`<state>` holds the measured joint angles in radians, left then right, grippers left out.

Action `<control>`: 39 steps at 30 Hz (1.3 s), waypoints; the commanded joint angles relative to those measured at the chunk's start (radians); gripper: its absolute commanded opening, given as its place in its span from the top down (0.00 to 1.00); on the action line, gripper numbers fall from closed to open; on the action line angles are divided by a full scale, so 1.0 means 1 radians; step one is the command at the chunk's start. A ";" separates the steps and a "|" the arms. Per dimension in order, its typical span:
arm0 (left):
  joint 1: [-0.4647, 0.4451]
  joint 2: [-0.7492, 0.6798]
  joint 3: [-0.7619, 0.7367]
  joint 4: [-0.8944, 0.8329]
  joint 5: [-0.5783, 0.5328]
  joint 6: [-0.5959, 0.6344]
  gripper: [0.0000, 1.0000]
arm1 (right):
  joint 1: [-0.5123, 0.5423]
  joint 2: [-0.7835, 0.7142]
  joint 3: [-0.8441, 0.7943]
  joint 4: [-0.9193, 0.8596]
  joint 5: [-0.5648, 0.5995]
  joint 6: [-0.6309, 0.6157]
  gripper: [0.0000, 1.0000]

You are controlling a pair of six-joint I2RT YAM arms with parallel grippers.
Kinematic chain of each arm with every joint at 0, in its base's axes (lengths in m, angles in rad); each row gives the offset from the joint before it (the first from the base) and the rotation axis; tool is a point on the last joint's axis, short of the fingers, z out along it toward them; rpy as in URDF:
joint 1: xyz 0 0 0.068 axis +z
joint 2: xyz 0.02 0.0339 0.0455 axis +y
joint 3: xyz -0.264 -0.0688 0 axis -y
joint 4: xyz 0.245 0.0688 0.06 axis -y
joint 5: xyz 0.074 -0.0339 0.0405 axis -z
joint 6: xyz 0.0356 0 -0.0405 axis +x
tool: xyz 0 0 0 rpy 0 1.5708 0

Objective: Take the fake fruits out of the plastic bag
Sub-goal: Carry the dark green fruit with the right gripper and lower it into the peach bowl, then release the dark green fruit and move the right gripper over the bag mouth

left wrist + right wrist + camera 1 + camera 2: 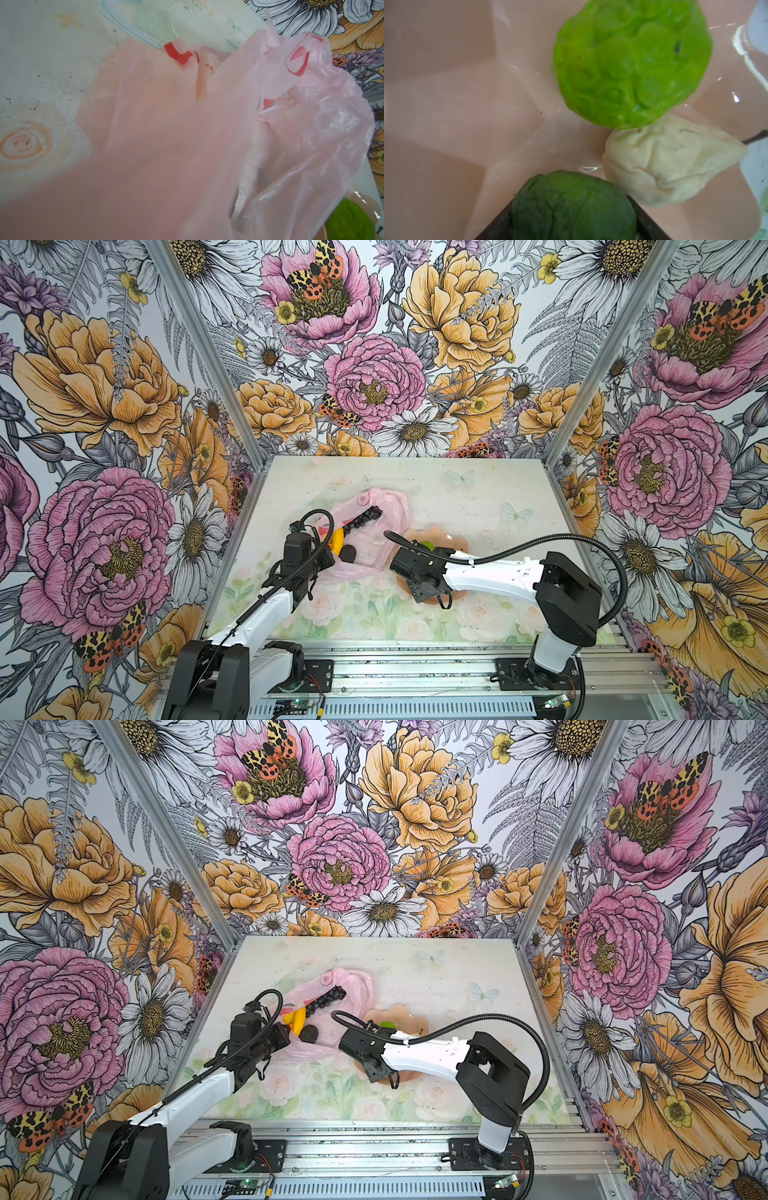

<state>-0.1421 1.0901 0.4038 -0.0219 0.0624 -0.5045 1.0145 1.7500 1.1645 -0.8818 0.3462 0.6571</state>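
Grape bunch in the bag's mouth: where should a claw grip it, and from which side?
Grip the grape bunch across its narrow width, near the middle or far end, coming down from above. It lies flat and long, diagonal in the opening of the plastic bag, apparently uncovered; the banana crowds its near end.

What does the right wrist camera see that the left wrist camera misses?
Right wrist only: a cream pear and a dark green fruit between the right claw's fingers. Left wrist only: the pink plastic bag, filling most of the view, over the painted table. Both: the bright green bumpy fruit in the peach dish.
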 commanded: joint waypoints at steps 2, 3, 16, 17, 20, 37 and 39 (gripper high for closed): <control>-0.008 -0.015 0.016 -0.001 -0.025 0.023 0.83 | -0.020 0.039 0.036 0.006 0.046 -0.006 0.24; -0.007 -0.013 0.015 -0.001 -0.025 0.023 0.83 | -0.025 0.044 0.036 0.005 0.047 -0.004 0.24; -0.007 -0.015 0.014 -0.001 -0.026 0.022 0.83 | -0.066 0.083 0.034 0.009 0.069 0.016 0.18; -0.007 -0.014 0.015 -0.001 -0.025 0.022 0.83 | -0.066 0.083 0.035 0.009 0.070 0.016 0.17; -0.007 -0.013 0.015 -0.001 -0.025 0.022 0.83 | -0.067 0.078 0.035 0.009 0.071 0.016 0.13; -0.007 -0.013 0.015 0.001 -0.025 0.023 0.83 | -0.066 -0.045 0.023 0.004 0.030 0.007 0.02; -0.007 -0.011 0.015 0.002 -0.024 0.022 0.83 | -0.065 -0.074 0.022 0.004 0.023 0.005 0.01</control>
<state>-0.1421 1.0901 0.4038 -0.0223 0.0589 -0.5045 0.9493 1.7428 1.1751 -0.8818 0.3801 0.6621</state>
